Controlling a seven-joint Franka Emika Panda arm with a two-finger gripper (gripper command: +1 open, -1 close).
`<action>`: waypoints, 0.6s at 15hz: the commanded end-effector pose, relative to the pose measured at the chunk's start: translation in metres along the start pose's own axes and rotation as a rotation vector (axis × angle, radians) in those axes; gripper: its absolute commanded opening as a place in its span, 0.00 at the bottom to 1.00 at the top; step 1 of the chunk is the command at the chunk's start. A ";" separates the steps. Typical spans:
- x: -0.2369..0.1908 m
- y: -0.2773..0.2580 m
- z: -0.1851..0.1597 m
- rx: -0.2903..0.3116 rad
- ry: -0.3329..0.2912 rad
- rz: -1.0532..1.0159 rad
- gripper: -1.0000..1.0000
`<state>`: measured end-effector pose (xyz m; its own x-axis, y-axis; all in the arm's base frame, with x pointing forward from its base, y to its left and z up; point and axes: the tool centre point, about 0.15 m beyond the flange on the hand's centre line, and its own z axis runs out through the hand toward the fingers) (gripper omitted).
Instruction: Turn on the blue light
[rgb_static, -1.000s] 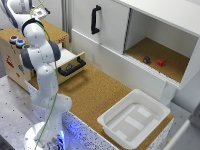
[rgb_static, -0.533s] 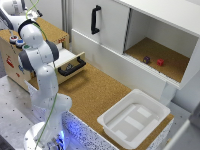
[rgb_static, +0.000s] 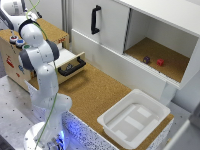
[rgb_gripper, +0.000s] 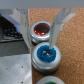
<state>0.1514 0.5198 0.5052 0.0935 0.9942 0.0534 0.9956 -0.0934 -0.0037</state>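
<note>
Cork-topped worktop (rgb_static: 95, 95) fills mid-frame; at far left, the blue light (rgb_gripper: 46, 53) sits round, pale-ringed. The hand (rgb_gripper: 54, 30) hovers above it, fingertips wide apart, holding nothing.

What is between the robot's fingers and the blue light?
Nothing shows between them. In the wrist view the gripper has its fingertips right at the blue light, with the red light off to one side.

You're seeing the arm (rgb_static: 37, 55) hiding its gripper in the exterior view; a green button (rgb_gripper: 50, 80) is getting cut off at the wrist view's edge.
</note>
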 end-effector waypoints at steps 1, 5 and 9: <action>0.012 0.019 0.024 -0.020 -0.007 0.022 0.00; 0.009 0.021 0.041 0.008 -0.028 0.017 0.00; 0.014 0.031 0.061 0.050 -0.033 0.008 0.00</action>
<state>0.1702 0.5262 0.4751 0.1089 0.9938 0.0227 0.9934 -0.1079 -0.0385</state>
